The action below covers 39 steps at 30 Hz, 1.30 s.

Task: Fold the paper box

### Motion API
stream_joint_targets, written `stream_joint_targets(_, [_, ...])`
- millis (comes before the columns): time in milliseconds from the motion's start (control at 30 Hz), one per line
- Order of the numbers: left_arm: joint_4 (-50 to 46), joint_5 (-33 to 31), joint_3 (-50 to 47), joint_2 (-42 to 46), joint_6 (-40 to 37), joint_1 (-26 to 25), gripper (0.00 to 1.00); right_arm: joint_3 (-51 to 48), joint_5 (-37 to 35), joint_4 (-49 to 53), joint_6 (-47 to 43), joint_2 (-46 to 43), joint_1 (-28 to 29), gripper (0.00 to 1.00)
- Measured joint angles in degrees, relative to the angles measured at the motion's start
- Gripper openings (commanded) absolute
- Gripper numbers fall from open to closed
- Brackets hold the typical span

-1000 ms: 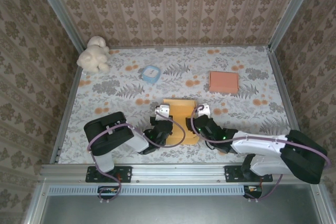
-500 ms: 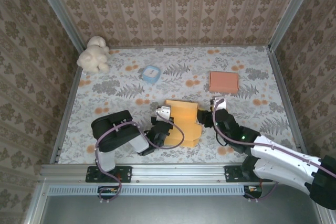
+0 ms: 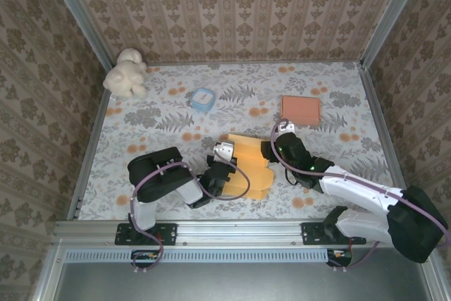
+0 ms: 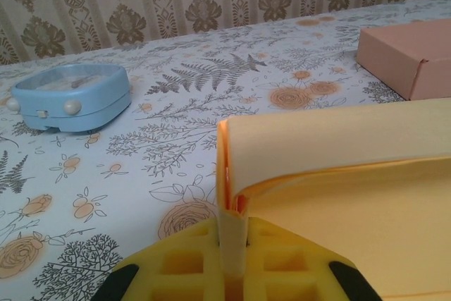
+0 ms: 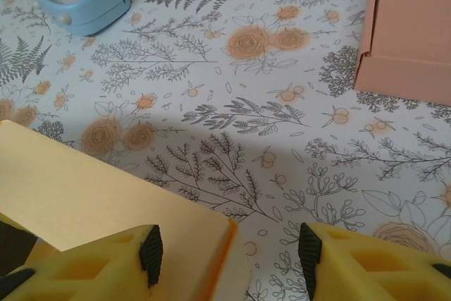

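On the table (image 3: 141, 132), the plush toy (image 3: 125, 72) sits in the far left corner, well clear of the work. The left gripper (image 3: 222, 154) is low over the middle of the table. In its wrist view the left gripper (image 4: 232, 244) is pressed together on an upright side flap (image 4: 231, 195) of the paper box (image 3: 246, 163), which it pinches from the left. The box body stretches away to its right. The blue clock (image 3: 202, 98) stands farther back, apart from the box.

The paper box lies mid-table, nearer the near edge than the far one, between the two grippers. Its long axis seems to run near to far, a little askew. The right gripper (image 3: 278, 142) hangs at the box's far right corner. From its wrist, the right gripper (image 5: 229, 252) has its jaws spread, and a corner of the top panel (image 5: 106, 195) reaches in between them, close by the left finger (image 5: 91, 262), with nothing clamped.

Judging by this, the next fold turns on that right-hand panel, and the right arm is the nearer one to it. There is open table to the right and behind. The pink box (image 3: 301, 110) lies near the far right, apart from both arms
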<state>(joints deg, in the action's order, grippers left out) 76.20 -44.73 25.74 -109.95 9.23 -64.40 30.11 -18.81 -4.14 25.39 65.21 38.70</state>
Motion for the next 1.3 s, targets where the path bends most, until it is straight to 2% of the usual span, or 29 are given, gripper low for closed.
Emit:
stream_joint_targets(100, [0.48, 0.17, 0.35, -0.61, -0.28, 0.0, 0.0, -1.11, -0.02, -1.92, 0.04, 0.44, 0.0, 0.55])
stream_joint_targets(333, [1.62, 0.2, 1.2, -1.86, -1.01, 0.0, 0.09, -5.33, -0.87, -9.33, 0.5, 0.37, -0.09, 0.54])
stream_joint_targets(533, [1.03, 1.84, 1.29, -1.86, -2.23, 0.22, 0.21, -7.43, -1.81, -12.41, 1.51, -0.42, -0.04, 0.53])
stream_joint_targets(833, [-1.27, 7.15, -1.64, 0.42, -2.56, 0.15, 0.4, -8.39, -5.09, -10.25, 1.79, -3.08, 2.29, 0.53])
stream_joint_targets(1133, [-1.55, 13.42, -7.63, 11.91, -2.4, -1.88, 0.39, -8.39, -7.8, -9.16, 1.81, -3.48, 3.23, 0.53])
stream_joint_targets(1300, [-1.68, 17.0, -11.54, 20.11, -1.2, -0.79, 0.37, -8.39, -8.04, -8.85, 1.81, -3.67, 3.61, 0.53])
